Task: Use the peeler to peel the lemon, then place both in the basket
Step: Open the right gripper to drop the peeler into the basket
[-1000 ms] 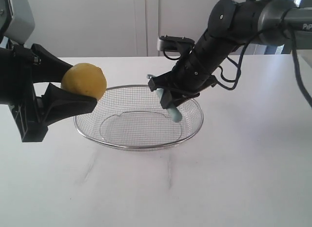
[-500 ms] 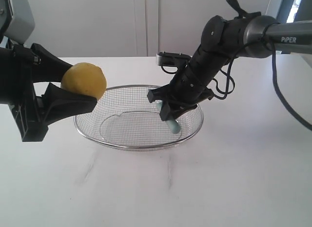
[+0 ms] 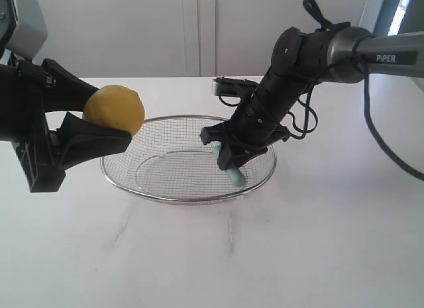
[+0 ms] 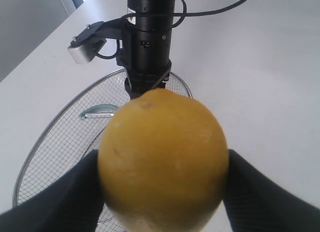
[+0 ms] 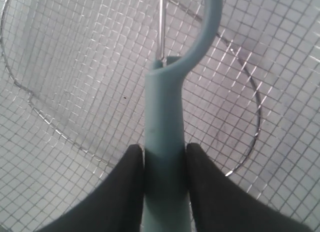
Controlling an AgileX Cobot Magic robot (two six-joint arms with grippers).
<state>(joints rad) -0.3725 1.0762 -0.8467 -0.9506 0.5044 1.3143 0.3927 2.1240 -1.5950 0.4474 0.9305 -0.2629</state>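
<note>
My left gripper [image 3: 99, 126] is shut on the yellow lemon [image 3: 114, 110], holding it in the air just left of the wire mesh basket [image 3: 154, 194]. From the left wrist the lemon [image 4: 162, 159] fills the view between both dark fingers. My right gripper [image 3: 228, 159] is shut on the peeler's pale teal handle [image 3: 235, 175], low inside the basket on its right side. In the right wrist view the peeler [image 5: 165, 142] points down at the basket mesh [image 5: 75, 67], its handle clamped between the fingers [image 5: 125, 182].
The basket sits mid-table on a white tabletop [image 3: 318, 242]. A pale wall with cabinet panels runs along the back. The right arm [image 3: 311, 56] arches over the basket's right rim, its cable looping beside it.
The right gripper has sunk lower into the basket with the peeler, drawing slightly toward the basket floor. The left gripper and lemon have stayed put.
</note>
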